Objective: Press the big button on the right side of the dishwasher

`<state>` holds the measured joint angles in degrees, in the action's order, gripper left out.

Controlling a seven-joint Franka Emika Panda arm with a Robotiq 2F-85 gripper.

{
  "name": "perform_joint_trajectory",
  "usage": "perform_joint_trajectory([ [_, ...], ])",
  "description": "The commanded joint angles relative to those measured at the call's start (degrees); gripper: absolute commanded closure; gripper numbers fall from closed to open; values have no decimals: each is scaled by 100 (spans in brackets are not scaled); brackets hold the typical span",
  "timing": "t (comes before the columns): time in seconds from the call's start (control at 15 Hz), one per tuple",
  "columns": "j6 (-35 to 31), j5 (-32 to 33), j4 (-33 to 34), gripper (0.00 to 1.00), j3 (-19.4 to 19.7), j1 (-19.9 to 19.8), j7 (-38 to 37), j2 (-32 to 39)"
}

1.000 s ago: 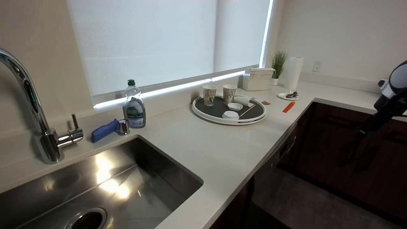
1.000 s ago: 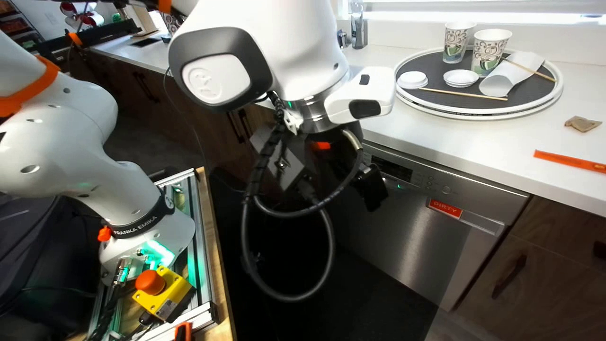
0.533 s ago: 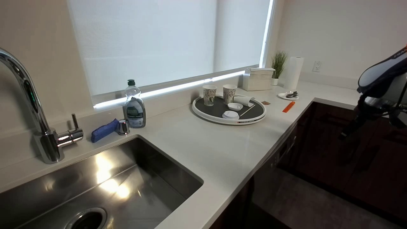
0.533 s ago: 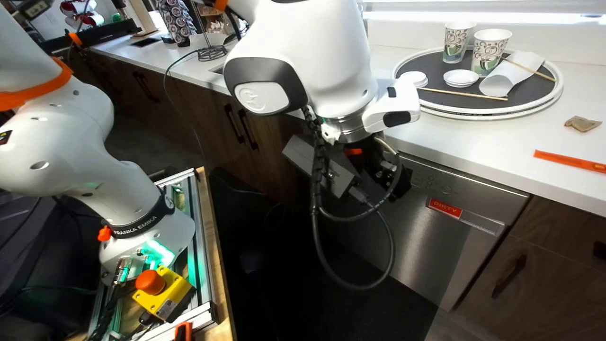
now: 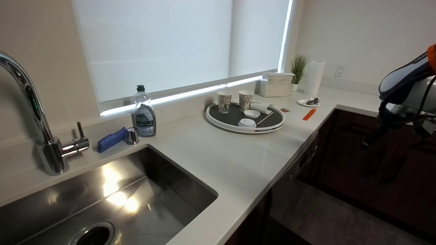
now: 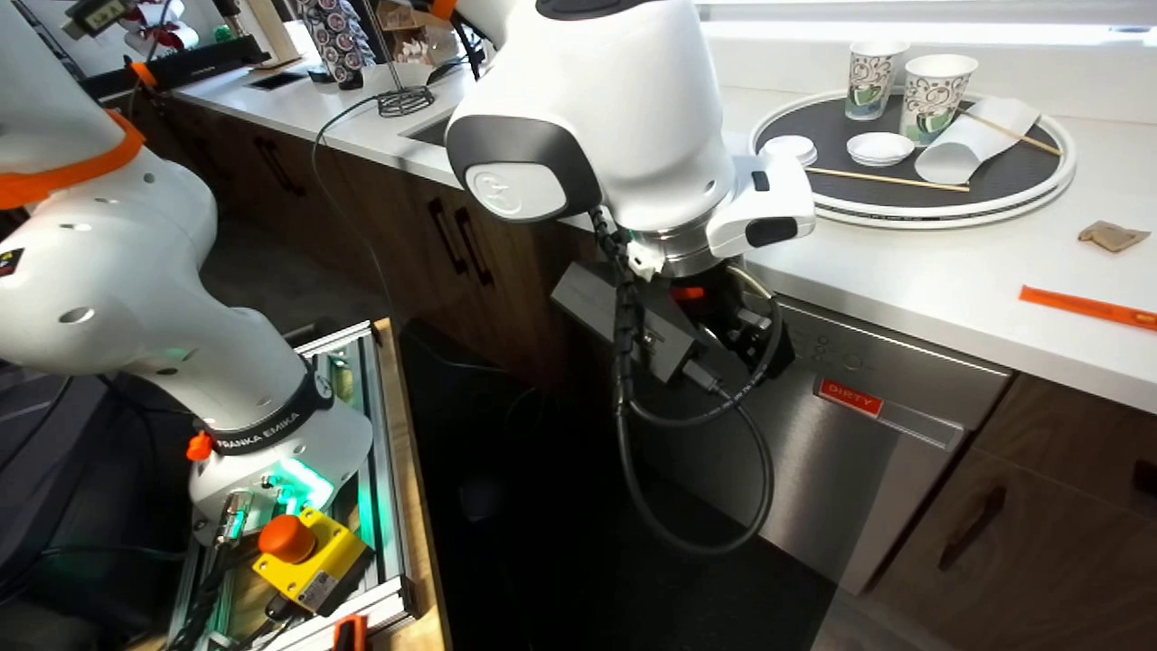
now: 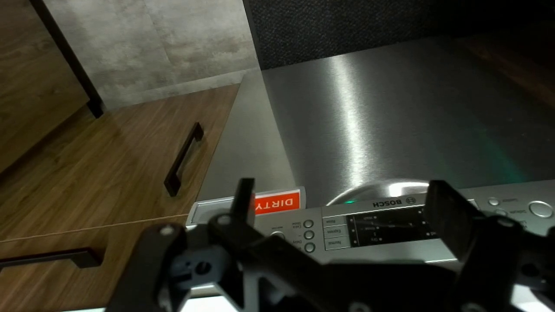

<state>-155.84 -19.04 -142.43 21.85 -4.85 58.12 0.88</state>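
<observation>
The steel dishwasher [image 6: 795, 470] stands under the counter; its door [image 7: 312, 130] fills much of the wrist view, where the BOSCH lettering appears upside down. The big round button [image 6: 852, 362] is at the right of the control panel in an exterior view. In the wrist view the button [image 7: 277, 234] is partly hidden behind the left-hand finger. My gripper [image 7: 340, 190] is open and empty, its fingers wide apart in front of the panel. In an exterior view the gripper [image 6: 764, 348] hangs left of the button, apart from it. It also shows dark in an exterior view [image 5: 366, 143].
The white counter edge [image 6: 913, 330] overhangs the panel. A red DIRTY sign [image 6: 850, 398] sits below the button. A round tray [image 6: 913, 215] with cups and lids and an orange level [image 6: 1089, 308] lie on the counter. A black cabinet handle [image 7: 184, 158] is beside the dishwasher.
In an exterior view the arm and gripper have moved right along the dishwasher front, covering the display. The last half second shows only a small further shift to the right.
</observation>
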Motion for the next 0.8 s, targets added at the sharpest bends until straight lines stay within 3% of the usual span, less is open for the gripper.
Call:
perform_joint_trajectory([
  [0.0, 0, 0, 0, 0, 0, 0, 0, 0],
  [0.4, -863, -1528, 339, 0, -248, -57, 1127, 881],
  [0.73, -822, -2859, 844, 0, -805, -396, 2357, 1480],
])
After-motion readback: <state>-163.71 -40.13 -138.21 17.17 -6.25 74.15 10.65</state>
